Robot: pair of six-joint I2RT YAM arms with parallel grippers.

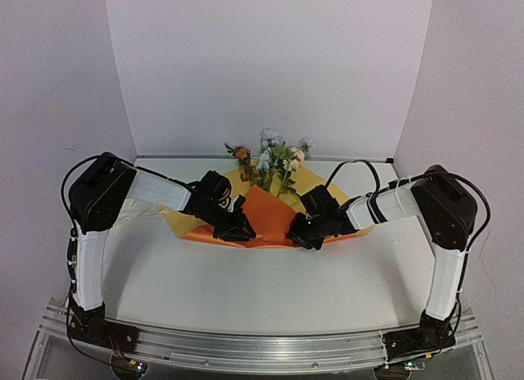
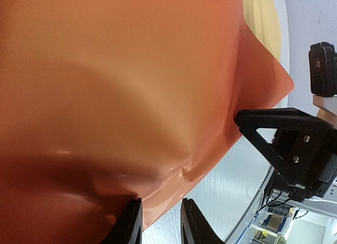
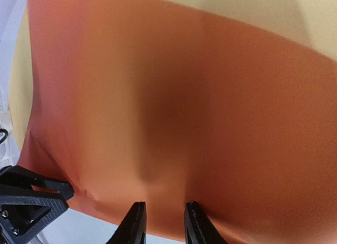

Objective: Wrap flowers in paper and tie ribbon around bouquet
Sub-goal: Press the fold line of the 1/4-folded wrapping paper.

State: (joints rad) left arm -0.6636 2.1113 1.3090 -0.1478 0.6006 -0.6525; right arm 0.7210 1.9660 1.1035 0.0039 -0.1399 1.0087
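Wrapping stage, seen from above and from both wrists. A large thin sheet of paper (image 1: 270, 218), bright orange on one face and yellow-tan on the other, lies on the white table (image 1: 270, 294). An orange flap is folded up over its middle, with yellow-tan wings showing at either side. A small bunch of artificial flowers (image 1: 274, 160), with orange, pale blue and cream blossoms on thin green stems, projects past the sheet's far edge, its stems running in under the flap.

The left gripper (image 1: 239, 230) and right gripper (image 1: 301, 235) sit low at the near edge of the flap, close together. Each has its fingers (image 2: 131, 225) narrowly parted rather than closed. In the right wrist view the orange edge crosses the gap between the fingers (image 3: 136, 225). On the left the edge seems to enter the gap, though at this close range contact cannot be confirmed.

The step in hand is judged to be taking hold of the near edge to fold the flap around the stems. Each jaw pair should close squarely on the edge. The lift should stay low and the two arms should move together, so that the thin sheet neither tears nor drags the stems out of line.
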